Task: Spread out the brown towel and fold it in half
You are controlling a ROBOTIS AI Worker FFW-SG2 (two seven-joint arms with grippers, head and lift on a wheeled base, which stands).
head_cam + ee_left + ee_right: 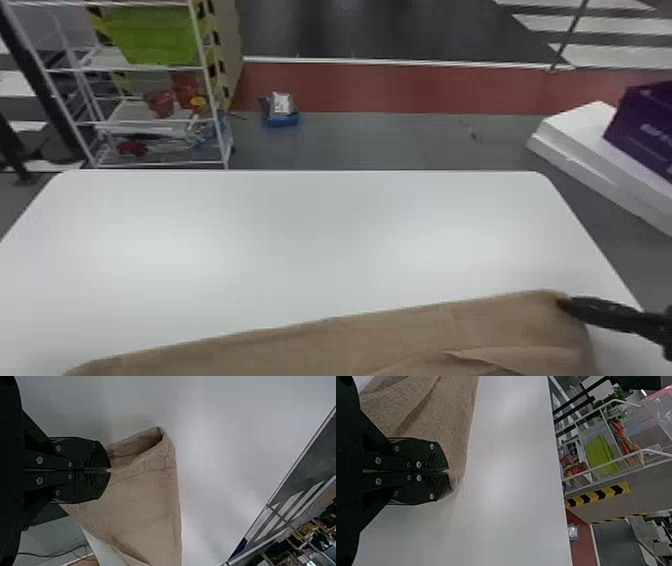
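The brown towel (350,345) stretches along the near edge of the head view, its far edge slanting from lower left up to the right. At its far right corner is my right gripper (565,301). The right wrist view has the right gripper (448,471) shut on that corner of the towel (451,427). In the left wrist view my left gripper (109,470) is shut on another part of the towel (146,494), which fans out past the fingertips with a small open fold at one corner.
The white table (300,240) extends beyond the towel. Behind it on the left stands a wire rack (212,115) with a green bin (152,35). A purple box (645,130) on white slabs (590,150) stands past the table's right side.
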